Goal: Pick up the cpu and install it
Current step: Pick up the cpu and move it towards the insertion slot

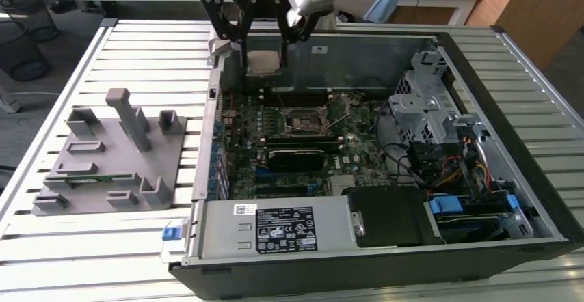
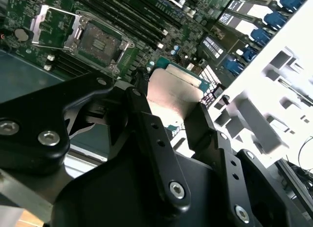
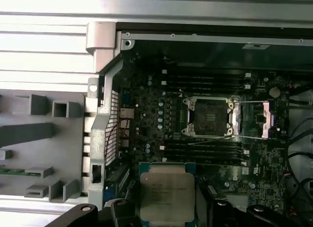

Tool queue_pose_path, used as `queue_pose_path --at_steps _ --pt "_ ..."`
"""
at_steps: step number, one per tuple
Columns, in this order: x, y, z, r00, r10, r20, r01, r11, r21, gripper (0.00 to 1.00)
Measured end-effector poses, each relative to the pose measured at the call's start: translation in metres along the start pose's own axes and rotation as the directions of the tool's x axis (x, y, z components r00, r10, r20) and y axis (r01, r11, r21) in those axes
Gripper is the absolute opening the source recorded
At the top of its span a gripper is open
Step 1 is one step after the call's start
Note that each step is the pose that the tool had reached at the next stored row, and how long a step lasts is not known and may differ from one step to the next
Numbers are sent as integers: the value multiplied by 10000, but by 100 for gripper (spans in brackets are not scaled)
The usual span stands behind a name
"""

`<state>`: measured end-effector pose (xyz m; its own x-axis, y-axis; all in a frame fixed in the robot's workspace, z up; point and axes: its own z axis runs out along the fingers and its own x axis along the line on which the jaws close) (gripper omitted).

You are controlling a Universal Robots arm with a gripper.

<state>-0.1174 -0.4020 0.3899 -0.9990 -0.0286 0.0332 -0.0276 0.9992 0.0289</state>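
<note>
**A:** What does your gripper [image 1: 264,53] have hold of?

**B:** The cpu [image 1: 264,63]. Your two black fingers [image 2: 146,126] are about half open and press on opposite edges of the chip. In the second wrist view the silver lid [image 2: 173,92] sits between them, and a strip of green rim shows at its free edge.

**A:** And where are you carrying it?

**B:** In the air over the open computer case [image 1: 538,199]. You are near the case wall farthest from the exterior camera, toward that wall's corner on the exterior view's left. The chip hangs above the motherboard [image 1: 273,134] and touches nothing but your fingers.

**A:** How does it stand to the socket [image 1: 306,119]?

**B:** Apart from it. In the first wrist view the cpu [image 3: 166,197] is lid-up and level. The socket [image 3: 210,117] lies open, and its metal load plate [image 3: 259,119] is swung over beside it.

**A:** Anything else on your table [image 1: 55,247]?

**B:** A grey fixture block [image 1: 109,158] stands on the slats beside the case, toward the table edge on the exterior view's left. A green memory stick [image 1: 87,177] lies in it.
</note>
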Motion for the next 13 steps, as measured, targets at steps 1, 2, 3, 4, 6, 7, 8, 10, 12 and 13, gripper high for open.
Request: queue_pose_path --at_steps 1,2,3,4,6,7,8,10,12,13 --pt "-27 10 1 10000 0 0 0 10000 0 54" --pt "-54 19 1 10000 -1 0 1 10000 0 54" --pt "-84 28 1 10000 -1 1 1 10000 0 54" --pt "-108 35 1 10000 -1 0 1 10000 2 54" --pt "-145 43 2 10000 -1 0 1 10000 1 54" --pt "-164 46 2 10000 0 0 0 10000 0 54" --pt "-187 49 2 10000 0 0 0 10000 0 54" --pt "-228 52 2 10000 -1 -1 1 10000 1 54" --pt "-259 52 2 10000 -1 -1 1 10000 1 54" --pt "-273 52 2 10000 1 0 -1 10000 0 54"
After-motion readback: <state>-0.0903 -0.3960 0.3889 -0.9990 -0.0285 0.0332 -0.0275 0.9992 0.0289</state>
